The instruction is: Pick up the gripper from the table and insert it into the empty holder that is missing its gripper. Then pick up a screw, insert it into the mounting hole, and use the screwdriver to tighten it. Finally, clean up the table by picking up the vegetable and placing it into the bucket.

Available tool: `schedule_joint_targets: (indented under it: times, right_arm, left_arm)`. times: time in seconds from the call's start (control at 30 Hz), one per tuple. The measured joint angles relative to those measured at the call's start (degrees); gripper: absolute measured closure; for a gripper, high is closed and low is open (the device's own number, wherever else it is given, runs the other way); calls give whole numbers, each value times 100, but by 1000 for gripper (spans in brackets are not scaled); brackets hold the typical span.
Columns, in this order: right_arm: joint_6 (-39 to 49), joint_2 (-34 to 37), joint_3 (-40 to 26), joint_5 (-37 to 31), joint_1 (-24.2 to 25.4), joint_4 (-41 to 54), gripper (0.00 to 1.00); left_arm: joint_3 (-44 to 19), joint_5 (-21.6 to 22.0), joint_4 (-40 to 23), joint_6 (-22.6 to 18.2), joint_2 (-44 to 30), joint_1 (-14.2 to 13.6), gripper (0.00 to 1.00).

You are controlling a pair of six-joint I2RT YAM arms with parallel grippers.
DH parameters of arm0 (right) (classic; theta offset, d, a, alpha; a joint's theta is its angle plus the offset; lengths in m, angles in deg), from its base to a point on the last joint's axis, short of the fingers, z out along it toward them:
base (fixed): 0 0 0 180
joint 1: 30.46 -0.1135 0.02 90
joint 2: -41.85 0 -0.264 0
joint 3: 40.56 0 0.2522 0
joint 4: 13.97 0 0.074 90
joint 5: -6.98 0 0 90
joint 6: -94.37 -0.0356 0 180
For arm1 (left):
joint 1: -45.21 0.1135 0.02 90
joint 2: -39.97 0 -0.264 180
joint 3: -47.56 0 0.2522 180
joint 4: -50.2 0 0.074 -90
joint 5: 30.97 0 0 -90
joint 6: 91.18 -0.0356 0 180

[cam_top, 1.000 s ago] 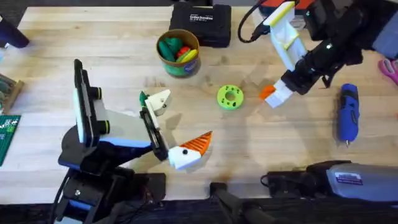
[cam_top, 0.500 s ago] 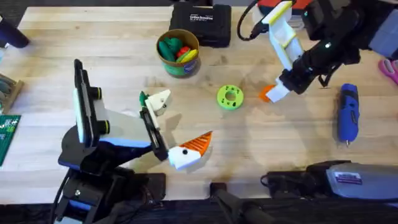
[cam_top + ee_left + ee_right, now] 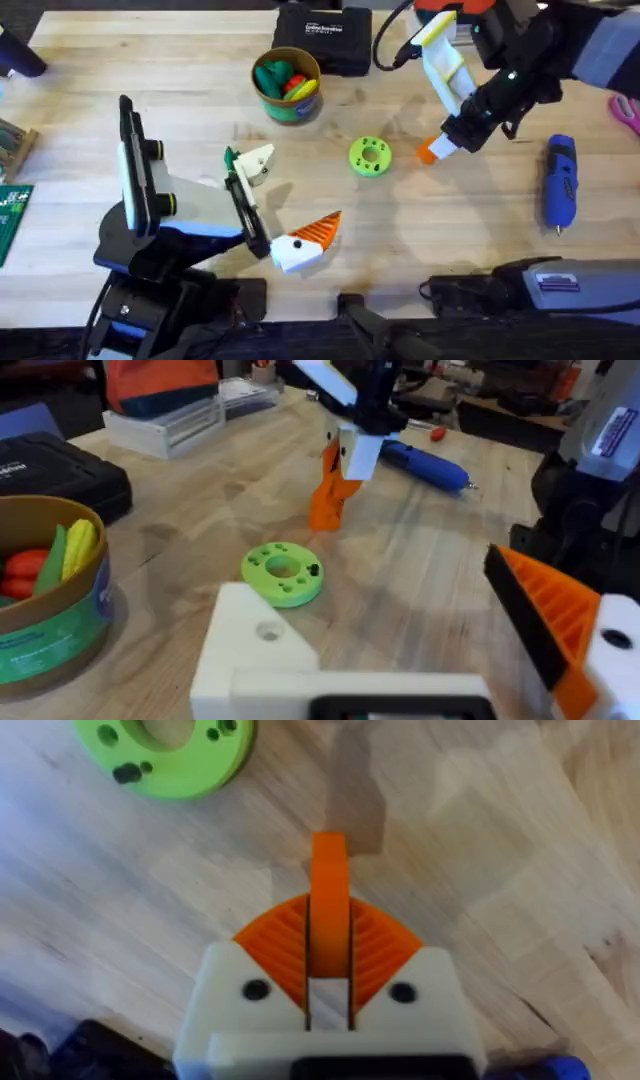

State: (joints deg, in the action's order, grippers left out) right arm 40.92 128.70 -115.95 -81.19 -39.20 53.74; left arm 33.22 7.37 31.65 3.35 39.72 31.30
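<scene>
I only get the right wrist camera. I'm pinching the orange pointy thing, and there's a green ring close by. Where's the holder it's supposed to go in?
Observer: It's on the left gripper, which is open near the front left of the table. One of its white mounts carries an orange tip. The other white mount is bare, and that's your holder.
Operator: Okay! And where's the screwdriver for later?
Observer: The blue screwdriver lies flat on the table, on the robot's right side of the right gripper, which is shut on your orange piece.
</scene>
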Motion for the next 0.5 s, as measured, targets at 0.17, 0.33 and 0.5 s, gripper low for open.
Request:
schedule_joint_targets:
  times: [0.17, 0.33, 0.5]
  right_arm:
    - [-8, -27, -9, 0, 0, -7, 983]
    - [-199, -903, -9, 97, 0, -12, 985]
    - [-484, -1887, -11, 270, 15, 50, 986]
  left_arm:
    - [0, 0, 0, 0, -2, 0, 15]
    - [0, 0, 1, 0, 0, 0, 14]
    - [0, 0, 0, -2, 0, 0, 16]
